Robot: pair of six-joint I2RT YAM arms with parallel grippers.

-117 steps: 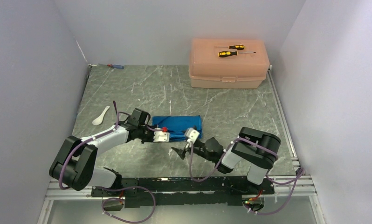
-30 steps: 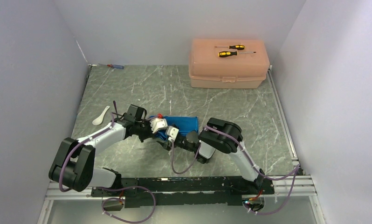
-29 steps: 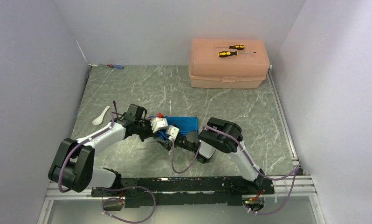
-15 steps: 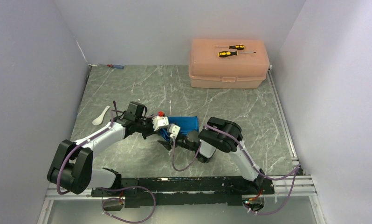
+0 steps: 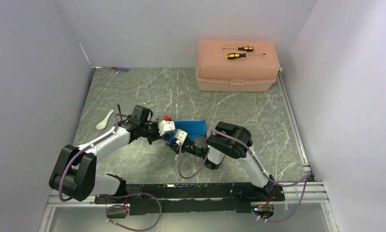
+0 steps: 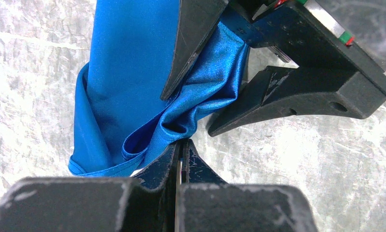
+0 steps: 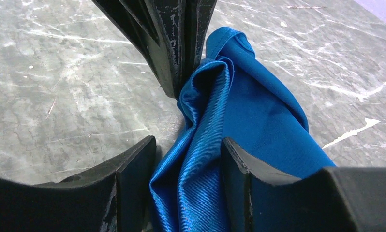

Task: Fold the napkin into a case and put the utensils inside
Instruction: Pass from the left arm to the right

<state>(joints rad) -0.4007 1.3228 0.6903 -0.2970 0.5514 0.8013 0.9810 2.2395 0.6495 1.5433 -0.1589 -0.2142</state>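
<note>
folding was judged in hand: the napkin [image 5: 191,128], bunched on the surface [image 5: 157,92], was pinched by the left end effector [image 6: 181,147] and straddled by the spread right end effector [image 7: 187,142]; closure was required next.

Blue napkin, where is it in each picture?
Top external: napkin at the picture's centre.
Left wrist: napkin fills the upper left, down to centre.
Right wrist: napkin runs from centre to lower right.
Shared landmark: the shut left hand pinching its bunched edge.
</note>
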